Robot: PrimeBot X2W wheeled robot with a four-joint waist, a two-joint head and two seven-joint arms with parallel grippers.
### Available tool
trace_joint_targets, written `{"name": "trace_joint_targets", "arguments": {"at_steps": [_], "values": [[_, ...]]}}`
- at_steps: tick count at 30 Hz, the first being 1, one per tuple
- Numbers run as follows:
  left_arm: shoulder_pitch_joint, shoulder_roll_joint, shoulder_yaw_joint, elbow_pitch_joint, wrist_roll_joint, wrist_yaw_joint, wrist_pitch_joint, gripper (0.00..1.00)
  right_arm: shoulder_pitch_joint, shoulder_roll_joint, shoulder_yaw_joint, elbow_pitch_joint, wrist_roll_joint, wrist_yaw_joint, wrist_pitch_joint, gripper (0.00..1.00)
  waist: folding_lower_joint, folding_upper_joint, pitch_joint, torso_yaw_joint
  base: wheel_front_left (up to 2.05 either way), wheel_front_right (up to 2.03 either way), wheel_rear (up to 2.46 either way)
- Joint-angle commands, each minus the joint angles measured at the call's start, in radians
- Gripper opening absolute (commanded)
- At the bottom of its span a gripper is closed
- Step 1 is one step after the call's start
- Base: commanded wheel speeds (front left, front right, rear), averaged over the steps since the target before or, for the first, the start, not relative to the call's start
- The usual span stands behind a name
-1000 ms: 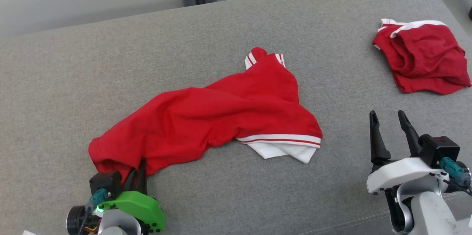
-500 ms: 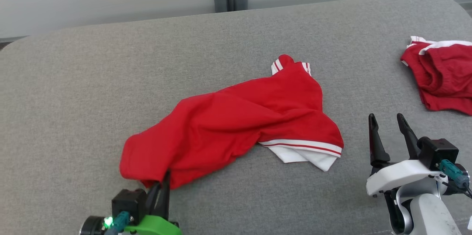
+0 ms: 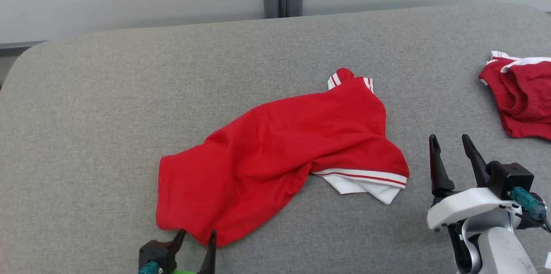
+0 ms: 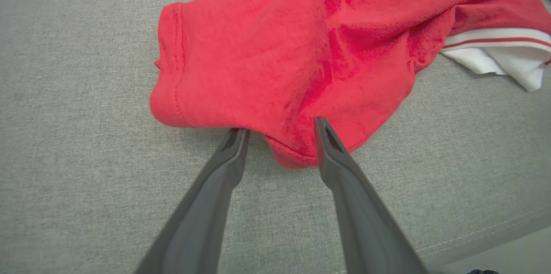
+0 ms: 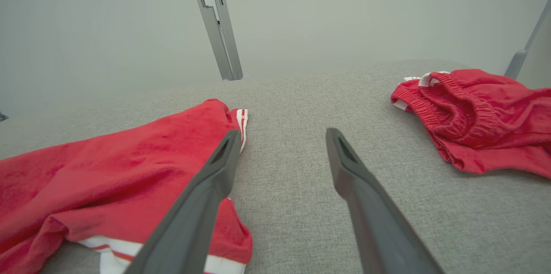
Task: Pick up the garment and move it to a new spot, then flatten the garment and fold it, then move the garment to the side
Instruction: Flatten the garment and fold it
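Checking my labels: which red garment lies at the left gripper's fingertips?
The spread-out red shirt in the middle, hem at the left gripper; the bunched red shorts lie far right.

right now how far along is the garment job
Possibly done: the first move. The red garment lies rumpled on the grey cushion, ungripped. In hand: left claw open at its near hem; right claw open, apart. Left: flatten, fold, move aside.

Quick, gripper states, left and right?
Left gripper: open, tips at the hem of the red shirt, not gripping.
Right gripper: open, empty.
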Motion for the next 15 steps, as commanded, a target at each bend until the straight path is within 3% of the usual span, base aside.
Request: {"name": "trace_joint_targets", "arguments": {"at_steps": [1, 10, 15], "values": [[0.011, 0.013, 0.010, -0.002, 0.006, 0.009, -0.003, 1.00, 0.009, -0.002, -0.004, 0.002, -0.002, -0.002, -0.007, 1.00, 0.0000, 0.0000, -0.007, 0.005, 0.00, 0.00, 0.00], [-0.018, 0.092, 0.071, -0.072, 0.036, 0.047, -0.008, 1.00, 0.025, -0.002, 0.011, 0.009, 0.006, -0.002, -0.009, 1.00, 0.0000, 0.0000, -0.031, 0.010, 0.00, 0.00, 0.00], [-0.122, 0.104, 0.051, -0.065, 0.068, 0.005, 0.008, 1.00, 0.009, -0.002, 0.030, 0.010, 0.008, -0.002, -0.006, 1.00, 0.0000, 0.0000, -0.024, -0.014, 0.00, 0.00, 0.00]]}}
